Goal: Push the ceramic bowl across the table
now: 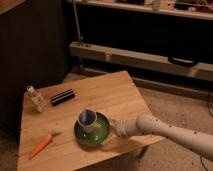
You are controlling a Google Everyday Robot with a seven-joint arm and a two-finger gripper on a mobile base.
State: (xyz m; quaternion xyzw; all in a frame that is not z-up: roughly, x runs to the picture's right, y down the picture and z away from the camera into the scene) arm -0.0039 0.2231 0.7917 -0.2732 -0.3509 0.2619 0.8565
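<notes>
— Where's the gripper [116, 128] from where you stand?

— Low over the table [117, 92], at the end of the white speckled arm [165, 131] that reaches in from the right; it sits right against the right-hand rim of the ceramic bowl [103, 136], touching it as far as I can see; whether it's open or closed, I can't tell.

— And the bowl itself?

— Flat on the planks, near the front edge of the table, about midway along it; dark green and glossy; a small white cup [86, 120] with a blue inside stands upright in it, a little toward the far side.

— Anything else on the table?

— A carrot [41, 145] lies near the front left corner, apart from the bowl, its green end pointing toward it; farther back on the left there's a small black oblong thing [62, 97] lying flat, and just beside it a little clear bottle [37, 99] standing upright; both well apart from the bowl.
</notes>
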